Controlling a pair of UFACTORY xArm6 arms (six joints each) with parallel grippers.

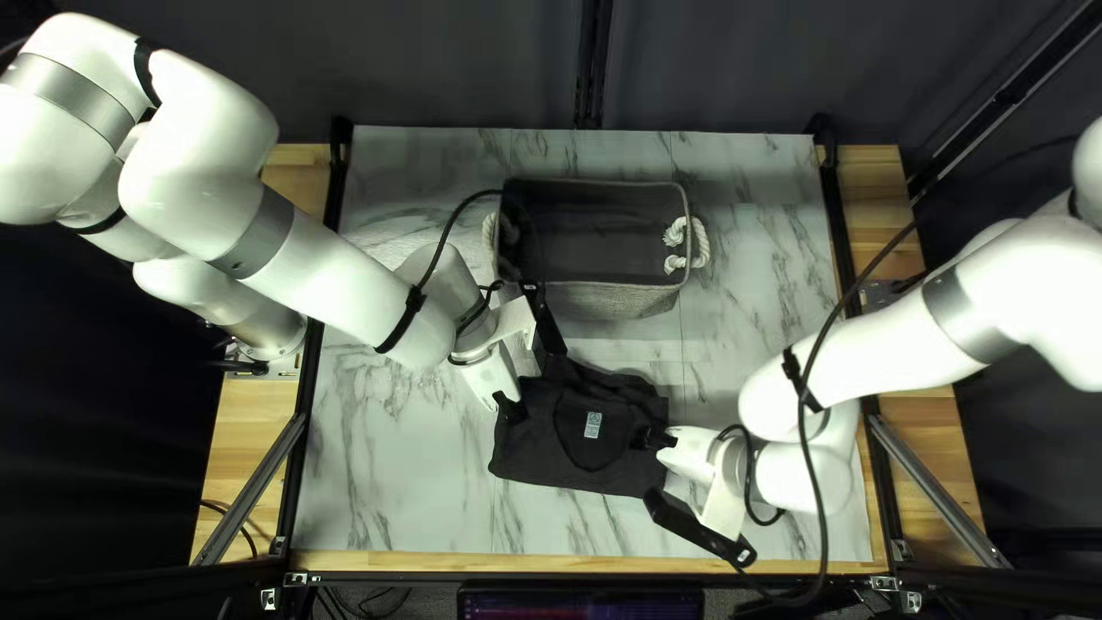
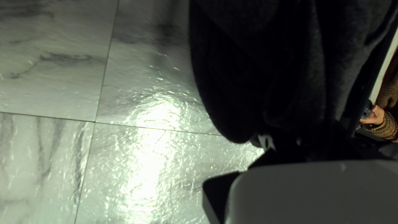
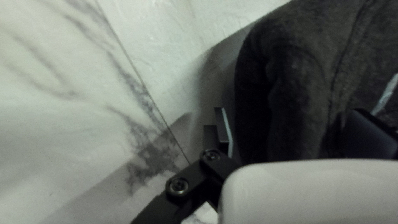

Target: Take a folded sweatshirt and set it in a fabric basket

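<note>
Two fingers (image 3: pixel 224 128) of the right gripper (image 1: pixel 654 439) are standing apart, straddling the thick edge of the folded sweatshirt (image 1: pixel 551 442), lower centre of the top left view; whether the left gripper (image 1: pixel 512 407) is gripping or open, I cannot tell. Closing on only the top layer could be unfolding the bundle mid-lift; uneven raising could be snagging it on the basket (image 1: pixel 608 301), upper centre. Soft, dark fleece is bunching in rounded folds; knotted rope handles (image 1: pixel 703 243) are hanging from boxy, woven walls.
</note>
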